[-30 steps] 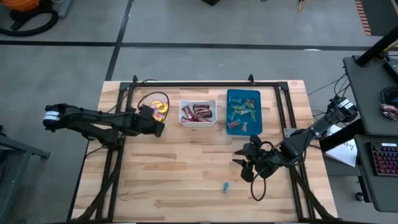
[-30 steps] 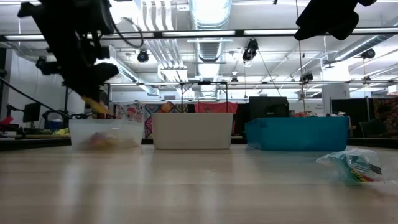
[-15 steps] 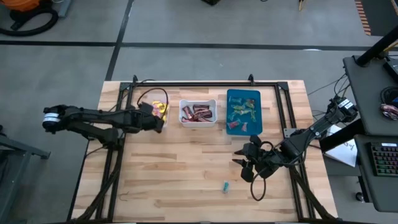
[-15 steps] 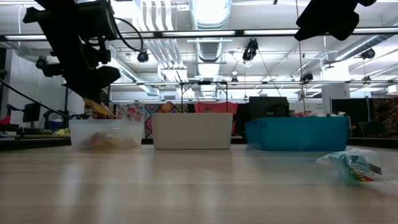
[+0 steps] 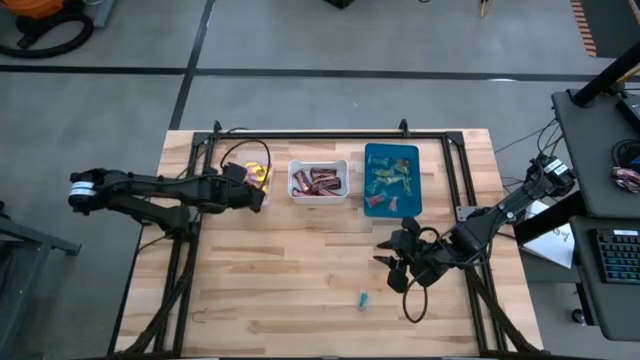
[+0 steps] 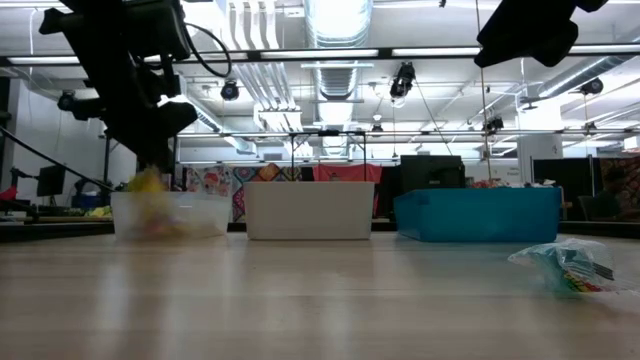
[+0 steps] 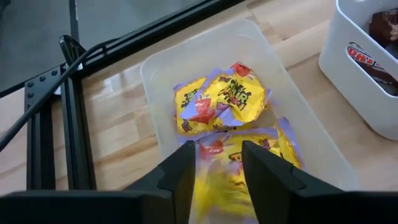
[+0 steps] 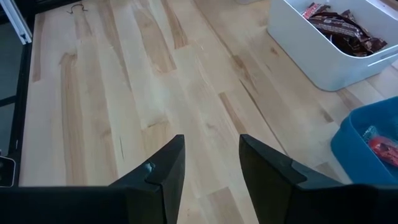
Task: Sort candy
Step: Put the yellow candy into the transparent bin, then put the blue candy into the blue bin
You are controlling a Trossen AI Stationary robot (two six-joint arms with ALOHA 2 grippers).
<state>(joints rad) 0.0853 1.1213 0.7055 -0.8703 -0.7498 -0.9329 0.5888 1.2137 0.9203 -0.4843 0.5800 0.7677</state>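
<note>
One yellow packet (image 7: pixel 221 186) blurred between open left claw (image 7: pixel 216 169), over clear bin (image 7: pixel 155 68)

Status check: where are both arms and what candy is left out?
Left gripper over clear bin, jaws open, yellow packet dropping. Right gripper idle mid-table, open. One teal piece loose on table. Nothing blocking.

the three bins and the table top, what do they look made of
The clear bin looks like thin translucent plastic: the wood shows through its walls. The white bin seems opaque, smooth moulded plastic with rounded rims. The blue bin is probably matte plastic too, though that is less sure. The table looks like pale wood planks with visible grain and a light sheen.
</note>
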